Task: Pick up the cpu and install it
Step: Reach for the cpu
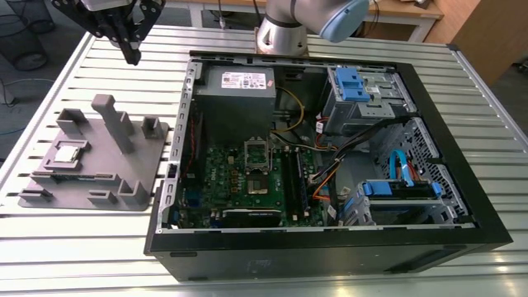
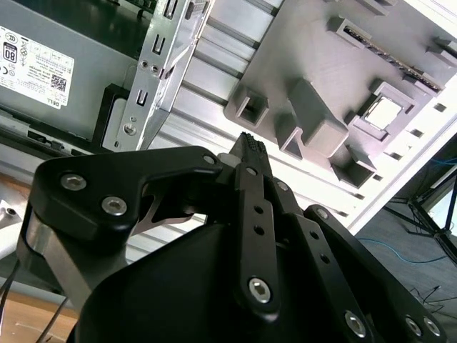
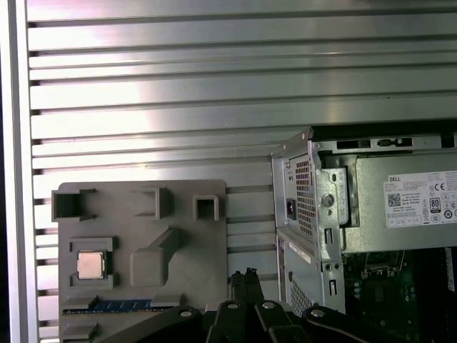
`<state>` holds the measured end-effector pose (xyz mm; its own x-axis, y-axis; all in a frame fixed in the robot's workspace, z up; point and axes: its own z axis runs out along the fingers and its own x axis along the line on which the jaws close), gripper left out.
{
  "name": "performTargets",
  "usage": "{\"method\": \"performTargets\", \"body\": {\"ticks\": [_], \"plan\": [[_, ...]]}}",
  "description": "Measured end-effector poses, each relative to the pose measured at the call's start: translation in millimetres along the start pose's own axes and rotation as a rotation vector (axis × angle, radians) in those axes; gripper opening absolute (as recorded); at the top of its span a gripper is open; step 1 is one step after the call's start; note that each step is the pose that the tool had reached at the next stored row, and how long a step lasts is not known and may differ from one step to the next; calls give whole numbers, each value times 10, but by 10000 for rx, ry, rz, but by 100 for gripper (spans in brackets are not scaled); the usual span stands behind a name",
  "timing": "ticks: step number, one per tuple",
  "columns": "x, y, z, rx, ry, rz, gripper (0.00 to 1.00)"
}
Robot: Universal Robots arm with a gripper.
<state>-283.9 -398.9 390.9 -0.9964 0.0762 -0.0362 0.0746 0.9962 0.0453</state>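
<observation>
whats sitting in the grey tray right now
The cpu lies in a square recess of the grey tray, shiny top up. A blue-green strip sits in a slot along one edge. Whatever is under the cpu is covered by it.

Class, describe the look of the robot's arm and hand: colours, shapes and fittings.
The arm is silver-grey metal with a rounded light-blue joint cap. The hand is matte black: flat linked bars joined by silver socket screws, narrowing to slim fingers with ridged tips.
</observation>
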Motion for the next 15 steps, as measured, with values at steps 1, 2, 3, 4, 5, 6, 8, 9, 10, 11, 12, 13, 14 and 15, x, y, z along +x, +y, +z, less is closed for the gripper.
{"method": "performTargets", "body": {"ticks": [1,2,3,4,5,6,8,9,10,11,12,13,14,15], "plan": [[1,0,0,1,0,0,11],[4,0,0,0,0,1,11],[7,-1,0,0,-1,1,11],[10,-1,0,0,0,1,11],[14,-1,0,0,0,0,11],[18,-1,-1,0,0,1,11],[28,-2,-1,0,0,1,11],[32,-3,-2,1,0,0,11],[36,-3,-1,0,0,0,11],[38,-3,-1,0,0,-1,11],[39,-3,-2,0,0,-1,11],[40,-3,-2,0,0,-1,11],[46,-3,-2,0,0,0,11],[51,-4,-2,0,0,0,11]]}}
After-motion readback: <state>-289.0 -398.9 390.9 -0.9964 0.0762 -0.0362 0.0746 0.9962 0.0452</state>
